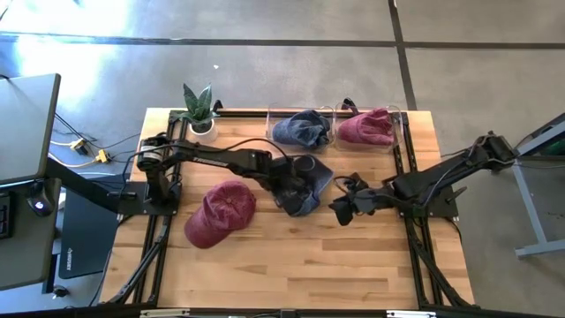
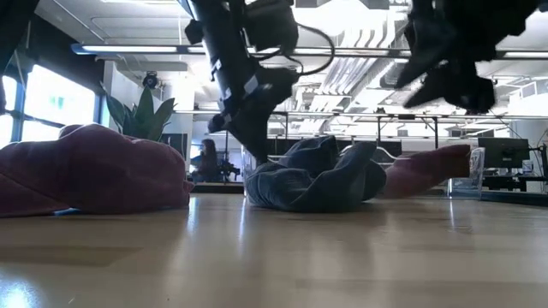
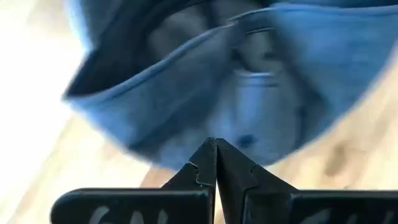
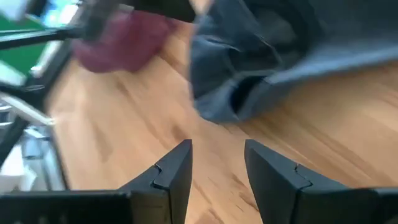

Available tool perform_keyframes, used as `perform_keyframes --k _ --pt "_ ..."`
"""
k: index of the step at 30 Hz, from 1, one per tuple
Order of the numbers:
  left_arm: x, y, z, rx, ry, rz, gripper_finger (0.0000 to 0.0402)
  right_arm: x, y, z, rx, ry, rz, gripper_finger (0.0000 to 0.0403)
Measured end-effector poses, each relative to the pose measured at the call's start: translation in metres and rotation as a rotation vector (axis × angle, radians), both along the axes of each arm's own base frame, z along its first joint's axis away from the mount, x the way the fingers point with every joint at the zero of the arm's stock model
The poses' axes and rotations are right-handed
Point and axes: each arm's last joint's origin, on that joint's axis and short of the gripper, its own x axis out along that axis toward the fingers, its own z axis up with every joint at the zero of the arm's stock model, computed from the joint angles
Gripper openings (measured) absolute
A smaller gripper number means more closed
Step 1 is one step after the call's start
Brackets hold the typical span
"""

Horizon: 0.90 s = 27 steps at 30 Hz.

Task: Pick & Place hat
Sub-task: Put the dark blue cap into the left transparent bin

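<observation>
**Blue hat mid-table, both arms close on it**

Wooden table (image 1: pixel 265 265) has its widest bare stretch along the near edge in front of me; the far edge is taken up by a potted plant (image 1: pixel 199 110) and two clear bins (image 1: pixel 404 132), one with a blue hat (image 1: pixel 300 128), the other with a maroon one (image 1: pixel 366 129). I see the blue hat (image 1: pixel 305 185) that I am working lying crumpled at the table's middle, well clear of every edge. Its long axis is hard to judge; in the high view it seems to run diagonally, toward the far right. A loose maroon hat (image 1: pixel 221 212) lies to its left, near but apart. My left gripper (image 3: pixel 216 163) sits over the blue hat, fingers pressed together; I cannot tell if cloth is pinched. My right gripper (image 4: pixel 217 163) hovers just right of the hat, fingers spread, nothing between them.
</observation>
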Motion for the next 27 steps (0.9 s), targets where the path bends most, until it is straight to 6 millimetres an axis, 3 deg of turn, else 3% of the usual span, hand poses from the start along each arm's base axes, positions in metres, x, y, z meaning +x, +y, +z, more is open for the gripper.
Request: perform_keyframes --k 4,10,15,19,22,27 --pt "0.005 -0.001 0.003 -0.025 -0.063 -0.060 0.0000 0.006 0.002 -0.012 0.012 0.059 -0.007 0.0175" --pt "0.013 0.002 0.009 0.026 -0.163 -0.009 0.0000 0.022 0.008 -0.031 -0.005 0.070 -0.026 0.0234" --pt "0.009 0.020 0.030 0.022 -0.250 -0.001 0.0001 0.025 0.010 -0.039 0.066 0.108 -0.045 0.0242" --pt "0.017 0.032 0.021 -0.013 -0.309 -0.167 0.0006 0.024 0.011 -0.034 0.109 0.095 -0.014 0.0243" --pt "0.026 0.035 0.009 -0.020 -0.345 -0.266 0.0039 0.023 0.015 -0.025 0.156 0.041 0.027 0.0243" --pt "0.029 0.035 0.003 0.031 -0.337 -0.312 0.0142 0.025 0.027 -0.012 0.185 -0.091 0.078 0.0243"
